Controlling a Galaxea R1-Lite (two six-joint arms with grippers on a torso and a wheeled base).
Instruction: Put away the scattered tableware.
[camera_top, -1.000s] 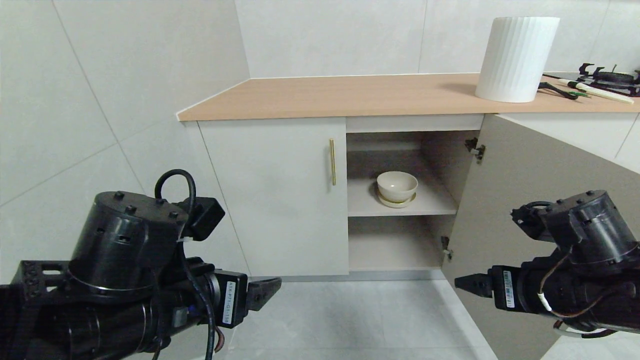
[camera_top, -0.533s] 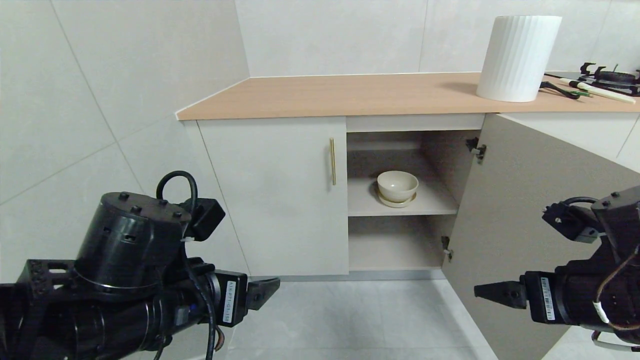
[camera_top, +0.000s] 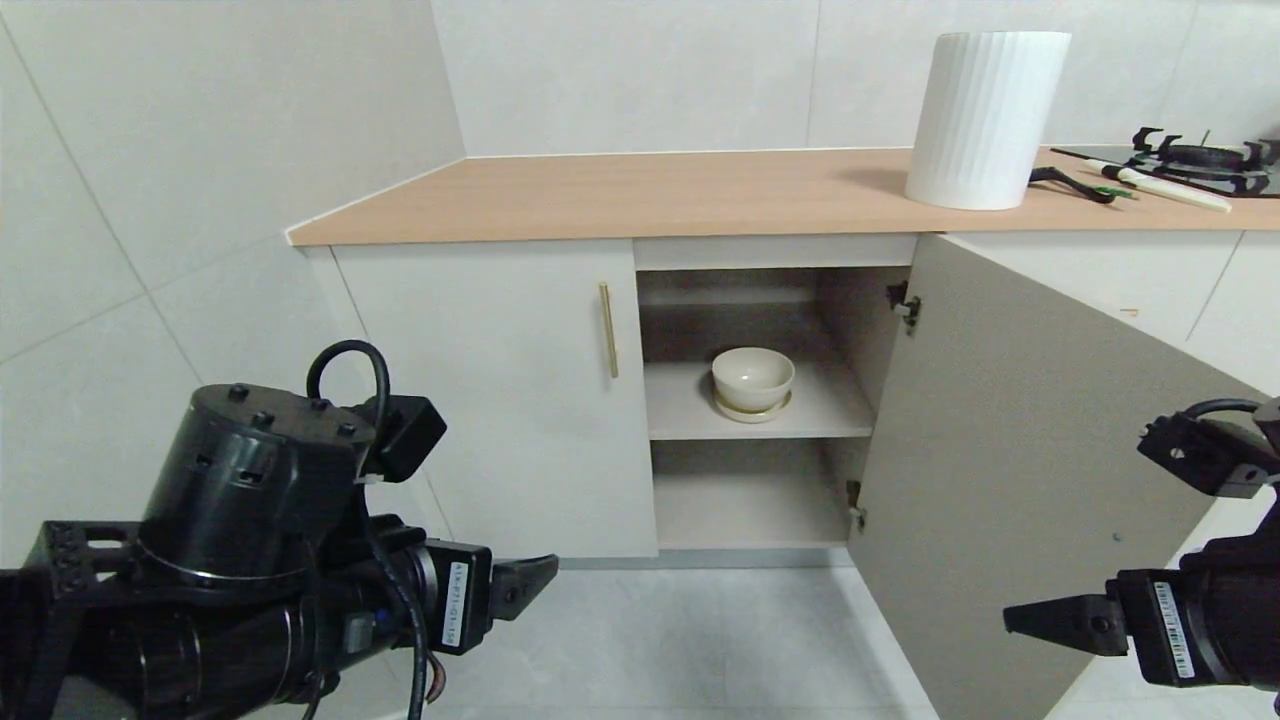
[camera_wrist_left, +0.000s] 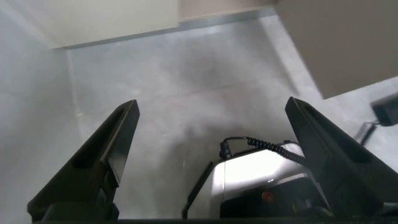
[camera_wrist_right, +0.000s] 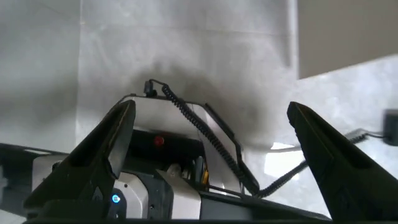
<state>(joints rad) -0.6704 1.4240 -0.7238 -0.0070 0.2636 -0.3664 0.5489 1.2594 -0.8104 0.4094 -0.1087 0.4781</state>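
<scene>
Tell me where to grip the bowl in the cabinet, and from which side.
Grip the bowl by its rim at the near edge, pinching across the wall: it sits upright, mouth up, on a saucer. Come in from the front, probably, through the open doorway; the cabinet walls close off the other sides.

A home kitchen: tiled walls (camera_top: 250, 120), wooden counter (camera_top: 640, 195), cabinets (camera_top: 490, 400), a stove (camera_top: 1205, 155), a bowl (camera_top: 753, 378) on a shelf (camera_top: 820, 405).
</scene>
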